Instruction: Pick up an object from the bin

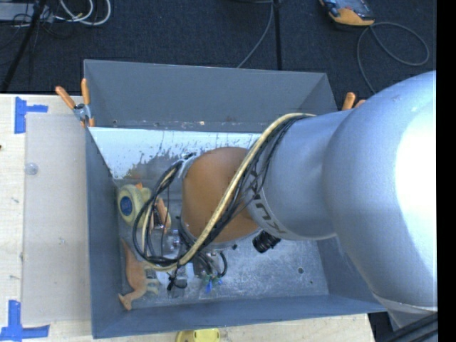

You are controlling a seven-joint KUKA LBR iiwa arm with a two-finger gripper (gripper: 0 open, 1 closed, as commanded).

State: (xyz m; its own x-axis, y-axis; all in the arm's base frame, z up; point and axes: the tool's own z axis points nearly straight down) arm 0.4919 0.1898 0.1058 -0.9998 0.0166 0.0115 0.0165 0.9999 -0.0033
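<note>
Here the arm (pixel 320 184) sits beside an orange toy (pixel 135 273) stretched along the bin's (pixel 214 98) left wall; grasp cannot be told

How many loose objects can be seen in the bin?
2: a pale yellow roll with a blue centre by the left wall, and an orange-tan thing in the near-left corner. The arm may hide more.

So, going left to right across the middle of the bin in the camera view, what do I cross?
bin's left wall → pale yellow roll with a blue centre → black cable loop → orange wrist cover → silver arm
</note>
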